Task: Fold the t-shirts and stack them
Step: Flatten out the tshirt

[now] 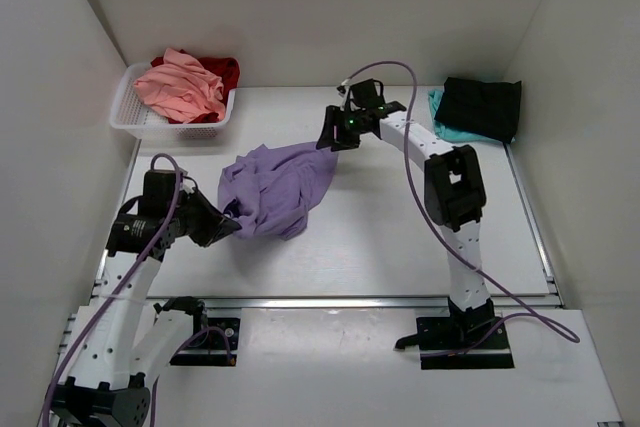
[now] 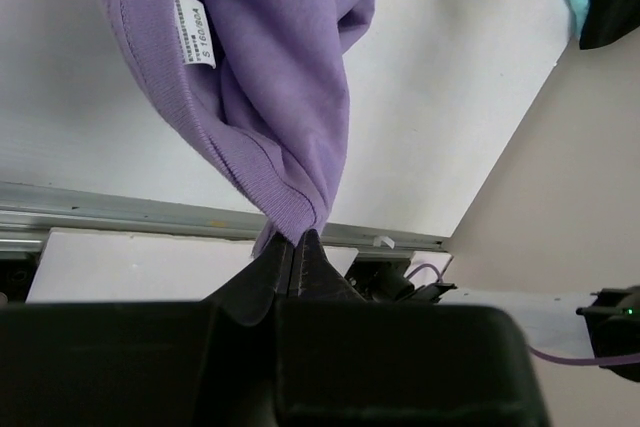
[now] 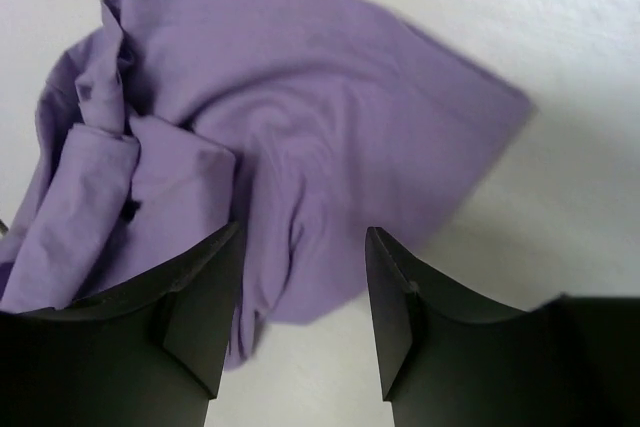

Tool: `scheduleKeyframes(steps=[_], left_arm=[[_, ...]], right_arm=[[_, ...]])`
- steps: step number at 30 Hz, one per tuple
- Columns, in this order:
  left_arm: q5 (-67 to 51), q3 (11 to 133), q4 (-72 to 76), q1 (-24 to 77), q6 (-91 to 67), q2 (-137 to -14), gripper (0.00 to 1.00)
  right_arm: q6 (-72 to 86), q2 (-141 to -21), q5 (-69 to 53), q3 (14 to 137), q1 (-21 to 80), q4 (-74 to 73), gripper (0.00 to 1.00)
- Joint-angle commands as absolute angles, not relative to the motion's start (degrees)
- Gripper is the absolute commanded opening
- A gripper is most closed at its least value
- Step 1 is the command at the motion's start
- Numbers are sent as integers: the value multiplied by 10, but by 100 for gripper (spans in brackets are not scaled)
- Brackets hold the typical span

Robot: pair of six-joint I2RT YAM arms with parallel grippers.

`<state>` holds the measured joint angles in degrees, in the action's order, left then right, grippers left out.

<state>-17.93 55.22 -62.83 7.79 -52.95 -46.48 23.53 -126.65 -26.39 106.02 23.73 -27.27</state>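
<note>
Left jaws are clamped tight on a ribbed edge of the purple shirt [image 1: 272, 189], right by the size label, and the cloth hangs up off them. Right jaws stand about half open over the shirt's far side, cloth showing below the gap but nothing pinched that I can see. The shirt is a bunched heap mid-tabletop, near the basket [image 1: 124, 113], just toward the arms and off to its right. The pink shirt [image 1: 182, 87] and red shirt [image 1: 226, 71] sit in the basket; the black shirt [image 1: 482, 105] on the teal shirt [image 1: 438, 107] is well apart from it, along the same far wall. My take on the step: it's getting the shirt spread flat before any fold. I'd drop the right jaws onto a single layer at a real edge or corner, not the fat wad in the middle, then pull the two arms apart so the cloth tensions and drapes out. Go easy or the pinched rib could slip. For room, the bare tabletop on the shirt's side away from the basket looks best. Watch the rail along the near edge and both side walls, and don't drag cloth into the basket.
</note>
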Motion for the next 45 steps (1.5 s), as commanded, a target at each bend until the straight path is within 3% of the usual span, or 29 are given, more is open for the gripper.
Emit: scheduleKeyframes(steps=[1, 7, 12, 16, 18, 22, 29, 36, 42, 45], left_arm=[[-194, 538, -632, 83, -547, -439, 0], [-197, 505, -639, 84, -562, -411, 0], [-184, 512, -650, 84, -548, -403, 0], [-189, 506, -647, 85, -554, -400, 0], [-192, 508, -638, 83, -551, -410, 0], [-199, 513, -631, 79, -540, -424, 0], [-222, 503, -576, 75, -519, -462, 0], [-264, 473, -489, 83, -526, -520, 0], [-259, 471, -466, 64, -511, -559, 0], [-267, 464, -458, 65, -505, -571, 0]], right_arm=[[203, -1311, -246, 1151, 262, -319, 49], [158, -1392, -128, 1259, 283, -392, 54], [134, -1404, 0, 1268, 291, -439, 64], [108, -1405, 39, 1250, 291, -453, 62], [101, -1405, 47, 1240, 291, -456, 52], [103, -1402, 61, 1224, 295, -474, 0], [113, -1279, 91, 1112, 216, -508, 0], [105, -1051, 44, 800, 121, -463, 0], [148, -955, 110, 672, 97, -522, 0], [143, -922, 136, 684, 92, -532, 13]])
